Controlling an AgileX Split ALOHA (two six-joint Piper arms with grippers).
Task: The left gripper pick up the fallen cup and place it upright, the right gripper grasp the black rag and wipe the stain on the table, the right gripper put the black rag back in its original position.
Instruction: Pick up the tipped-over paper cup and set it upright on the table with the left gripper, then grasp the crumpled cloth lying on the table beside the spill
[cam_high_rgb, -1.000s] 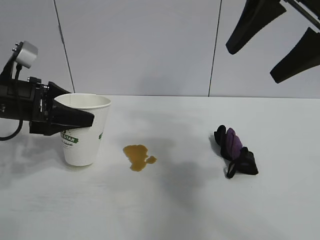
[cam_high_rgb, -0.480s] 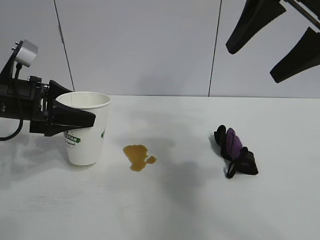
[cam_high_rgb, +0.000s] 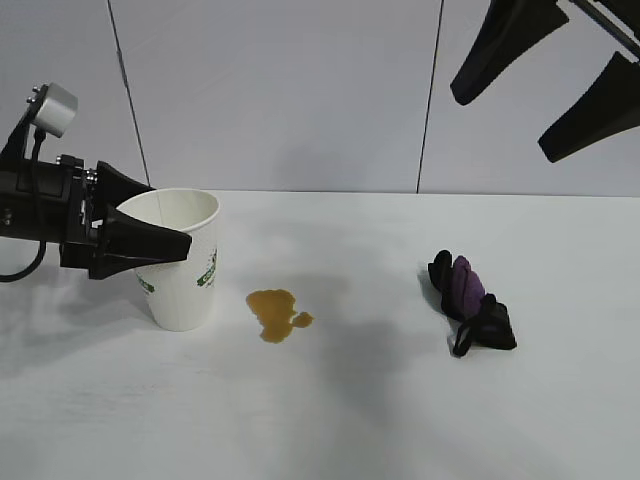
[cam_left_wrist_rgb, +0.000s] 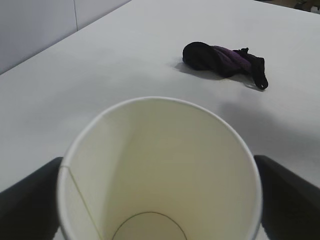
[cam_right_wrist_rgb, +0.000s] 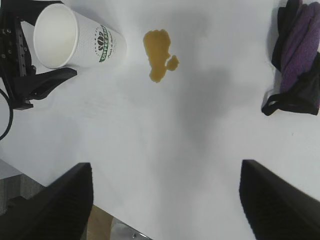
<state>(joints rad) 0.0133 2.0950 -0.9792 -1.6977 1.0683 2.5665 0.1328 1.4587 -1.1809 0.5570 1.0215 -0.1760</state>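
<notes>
Your first step is at its close: the cup (cam_high_rgb: 184, 262) stands upright on the table (cam_high_rgb: 350, 400), mouth up, at the left side, with the left gripper (cam_high_rgb: 135, 225) level at its rim. Its fingers (cam_left_wrist_rgb: 287, 195) are spread to either side of the cup wall and, as the left wrist view shows them, stand just clear of the paper, so I judge the cup released rather than held. You should draw that arm straight back from the cup without brushing it; an empty paper cup of this kind is light and would tip at a slight knock. The cup is white, faintly textured, tapering to its base, with a green and black round logo facing the stain (cam_high_rgb: 277, 314). That stain is an amber-brown blotch of irregular outline, thin and wet-looking, just beside the cup on a matte white surface. The black rag (cam_high_rgb: 470, 305) lies well apart to the right, a small bunched soft cloth with a purple patch and a thin loop trailing from one end. The right gripper (cam_high_rgb: 545, 85) hangs high above the rag's side of the table, fingers parted and empty. Your next step is its descent onto the rag; aim for the thick bunched middle, not the loop.
</notes>
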